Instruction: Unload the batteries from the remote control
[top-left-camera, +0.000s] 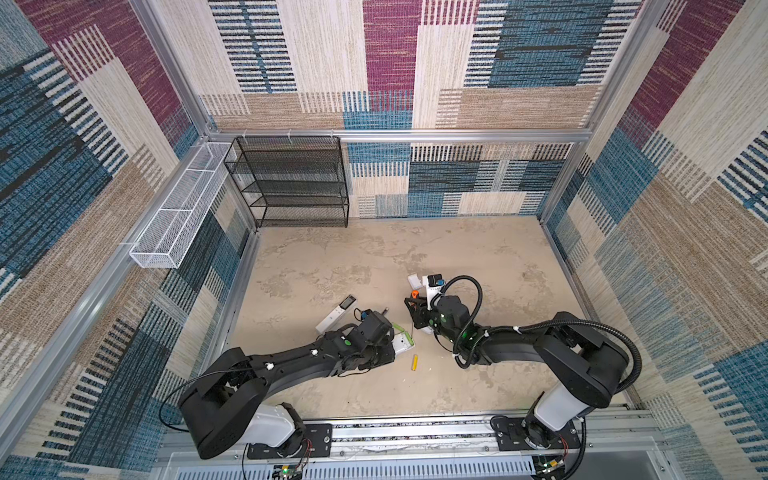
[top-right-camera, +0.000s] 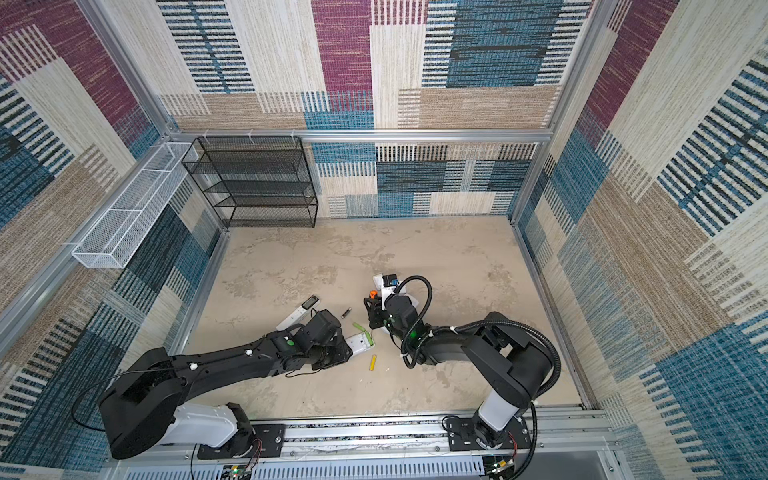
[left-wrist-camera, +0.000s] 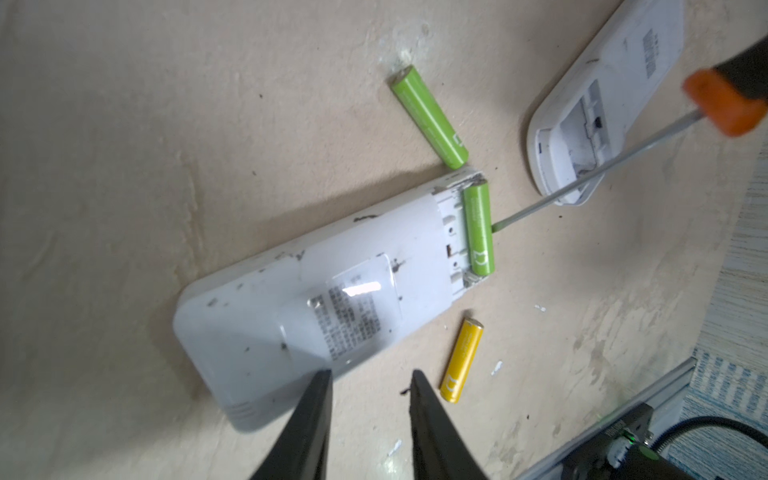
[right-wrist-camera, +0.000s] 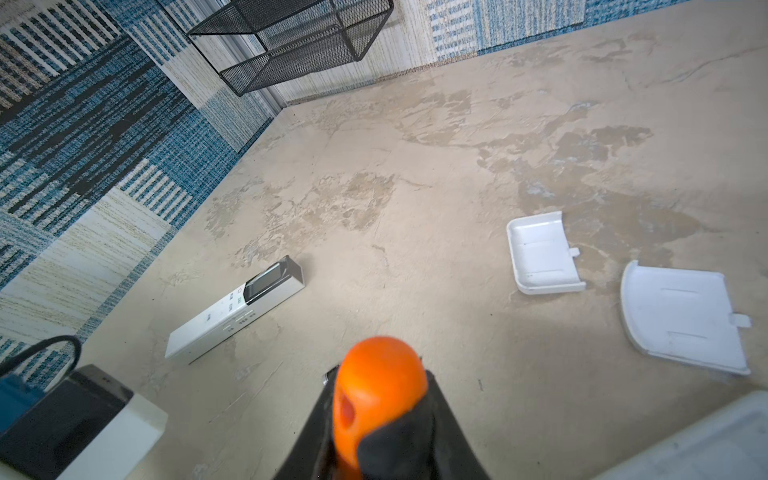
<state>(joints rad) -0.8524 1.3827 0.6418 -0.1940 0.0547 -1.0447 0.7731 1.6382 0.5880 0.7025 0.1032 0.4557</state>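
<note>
A mottled beige tabletop (top-left-camera: 478, 257) is boxed in by walls of patchwork woven fabric in blue, tan and plum. A black mesh shelf (top-left-camera: 291, 183) stands at the back left of both top views, and a white wire basket (top-left-camera: 174, 212) hangs on the left wall.

The work sits at lower centre in both top views. There a white remote (left-wrist-camera: 332, 299) lies back-up with its bay uncovered and a seated green battery (left-wrist-camera: 478, 228) in the outer slot. The left gripper (left-wrist-camera: 370, 378) hovers beside the remote's long edge, well apart from that cell, with its fingers spread and nothing between them. A loose green battery (left-wrist-camera: 430, 118) lies at the bay's corner, and a yellow battery (left-wrist-camera: 461, 359) lies on the table near the left gripper. A black battery (top-right-camera: 346, 312) lies a little higher in a top view.

The right gripper (right-wrist-camera: 380, 415) pinches the screwdriver (left-wrist-camera: 582, 174) by its orange-and-black handle. The shaft slants down and its tip touches the seated green battery's side. A second remote (left-wrist-camera: 602, 91) lies under the shaft with its bay empty. Two white covers (right-wrist-camera: 542, 253) lie beyond it.

Both arms reach in low from the rail (top-left-camera: 415, 432) at the bottom edge, the left one stretched out and the right one folded back.
</note>
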